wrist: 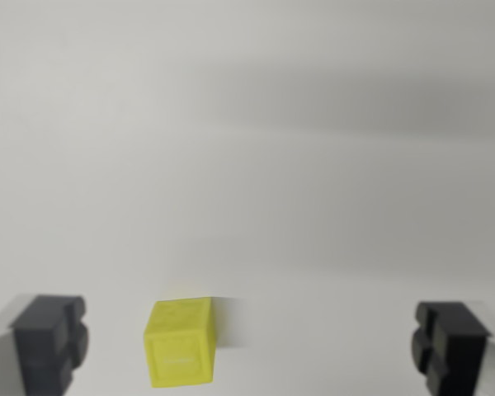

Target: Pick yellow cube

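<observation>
A small yellow cube [181, 341] rests on a plain white surface near the bottom of the wrist view, left of centre. My gripper [249, 346] is open, its two dark fingertips [51, 340] standing wide apart at the lower corners. The cube lies between them, much closer to the finger at the wrist view's left, with a gap on each side. Nothing is touching the cube.
The white surface [247, 148] fills the whole view, crossed by soft grey shadow bands in the upper right. No other objects or edges show.
</observation>
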